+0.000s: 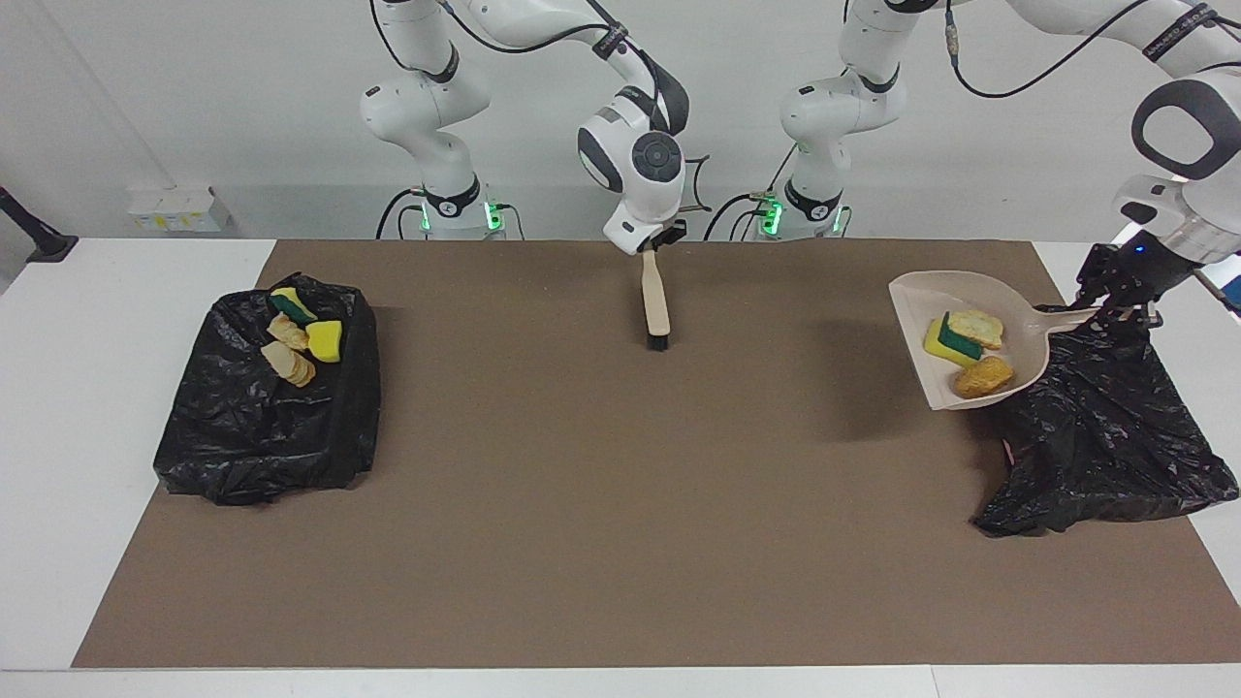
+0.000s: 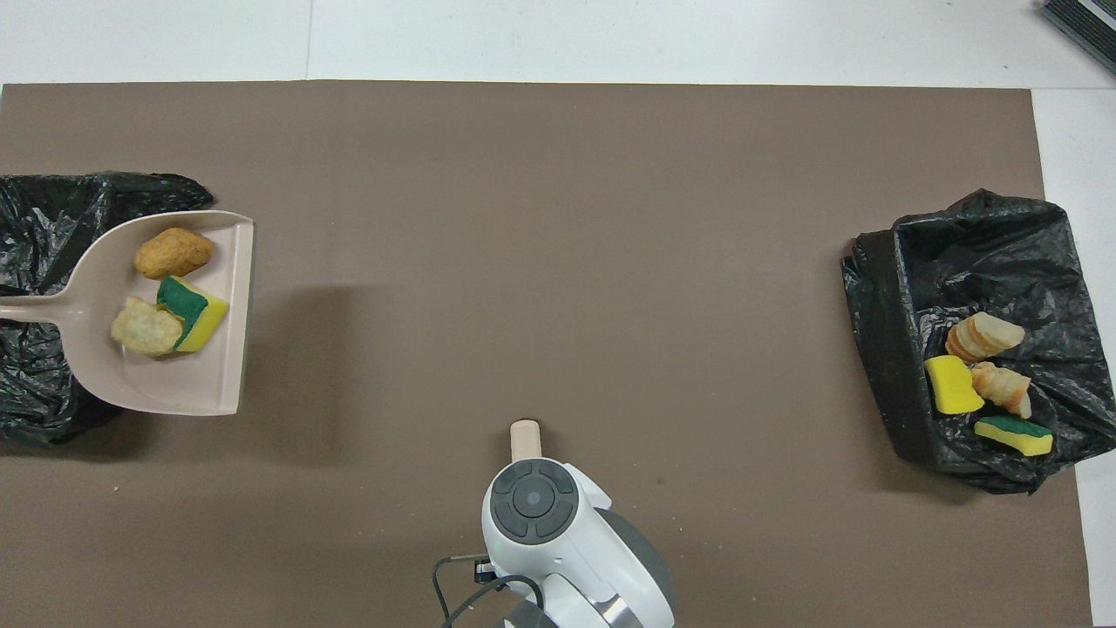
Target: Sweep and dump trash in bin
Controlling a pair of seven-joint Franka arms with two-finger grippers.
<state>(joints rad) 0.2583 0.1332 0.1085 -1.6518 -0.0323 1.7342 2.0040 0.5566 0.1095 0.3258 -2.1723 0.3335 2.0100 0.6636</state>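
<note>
Left tool [image 1: 1115,302] is pinched on the dustpan [image 1: 955,305] handle and holds the pan in the air, tilted, its bowl over the edge of the black bag [image 1: 1105,427] at the left arm's end of the surface [image 1: 582,504]. The handle end lies over that bag; in the overhead view the tool itself is out of frame.

Trash in the pan, three pieces: a yellow-and-green sponge [image 1: 951,340], a pale bread lump [image 1: 976,328] touching it, and an orange-brown lump [image 1: 983,376] just beside them. The pieces sit around the pan's middle, the sponge nearest its open lip.

Right tool [image 1: 652,246] is pressed shut on the brush [image 1: 656,302] handle. The brush is held nearly flat, bristle end away from the robots, over the mat near the surface's edge at the robots' side, about midway between the two ends. I cannot tell whether the bristles touch the mat.

Second black bag [image 1: 267,407] sits at the right arm's end of the surface. On top of it lie four more pieces: a yellow-and-green sponge piece [image 1: 291,303], a yellow chunk [image 1: 325,340] and two tan bread lumps [image 1: 288,362].
</note>
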